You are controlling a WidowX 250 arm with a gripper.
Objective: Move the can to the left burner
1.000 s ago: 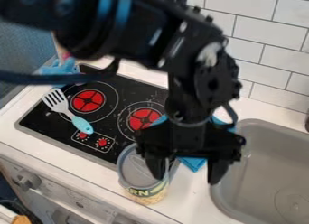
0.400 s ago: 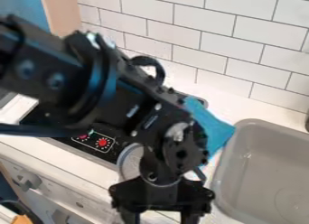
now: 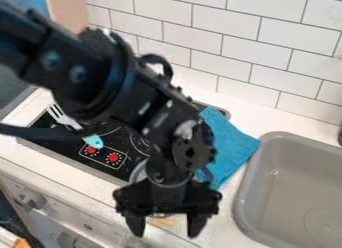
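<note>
The pincer [image 3: 165,226] is open, its two fingers [image 3: 135,226] spread well apart. The can [image 3: 139,173] stands behind it on the white surface [image 3: 267,117], by the front edge of the stove [image 3: 73,154], mostly hidden. Whether the can is between the fingers, I can't tell.

The likeliest trouble is a poor grasp: if the pincer is off line when it lowers or shuts, one finger could strike the rim and tip the can, or shove it towards the front of the surface and over. The smooth, round wall might also slip from a shallow hold. On the way across, a can carried too low could catch the stove's edge. At the far end, the spatula [image 3: 93,141] lies over the stove by the left burner [image 3: 112,130]; a can set down on its handle would lean or rock. The cloth [image 3: 227,142] is close enough on the other side to be snagged by a stray finger.

Counting up: one can, one pincer with two fingers, one spatula, one cloth, one stove, one sink [image 3: 294,167]. Parts of two burners show, plus two red dials [image 3: 113,157] on the stove top.
</note>
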